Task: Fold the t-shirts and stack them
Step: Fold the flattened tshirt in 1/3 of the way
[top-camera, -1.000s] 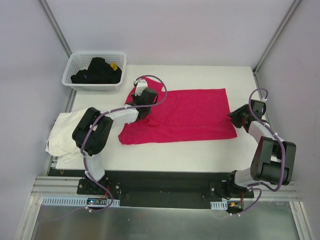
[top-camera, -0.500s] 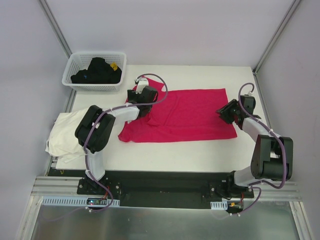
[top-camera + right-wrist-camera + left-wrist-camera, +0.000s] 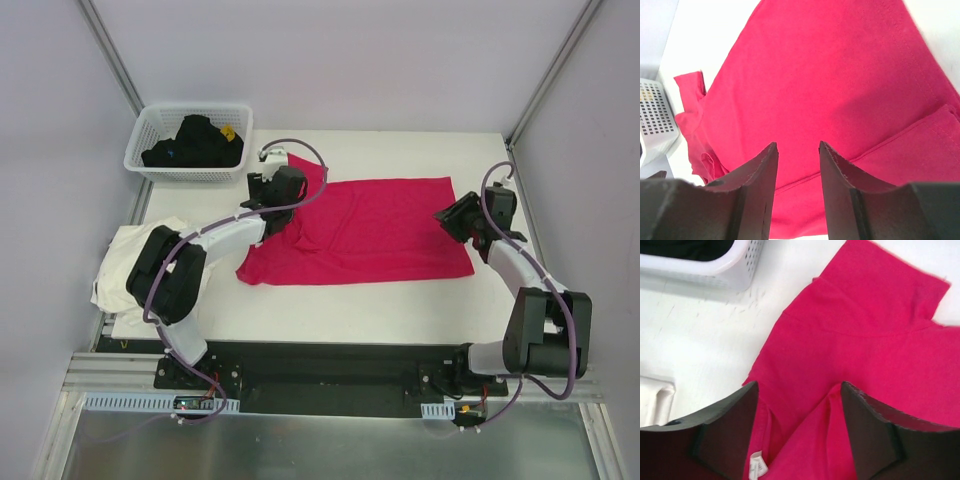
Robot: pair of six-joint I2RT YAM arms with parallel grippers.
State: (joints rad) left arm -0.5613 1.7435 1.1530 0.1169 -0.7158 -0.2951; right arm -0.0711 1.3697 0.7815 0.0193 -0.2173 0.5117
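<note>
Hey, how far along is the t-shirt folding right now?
Done: nothing stacked; the cream shirt lies folded at the table's left edge. In hand: the red shirt is partly folded, its left side rumpled, both arms' jaws open over it. Left: the remaining folds, then stacking.

Two shirts by my count: one magenta-red t-shirt [image 3: 390, 230] and one cream-white t-shirt [image 3: 125, 265]. One bench [image 3: 400, 150] carries the work. One white lattice basket [image 3: 185, 173] shows in my top view, holding one heap of dark clothes [image 3: 195, 140]; I cannot tell how many pieces make up that heap. One small yellow item [image 3: 229, 132] sits on it. I have two arms, the left arm [image 3: 225, 232] and the right arm [image 3: 515, 265]. There are two hands, the left hand [image 3: 272, 185] and the right hand [image 3: 452, 215], each with two fingers [image 3: 870, 435].
</note>
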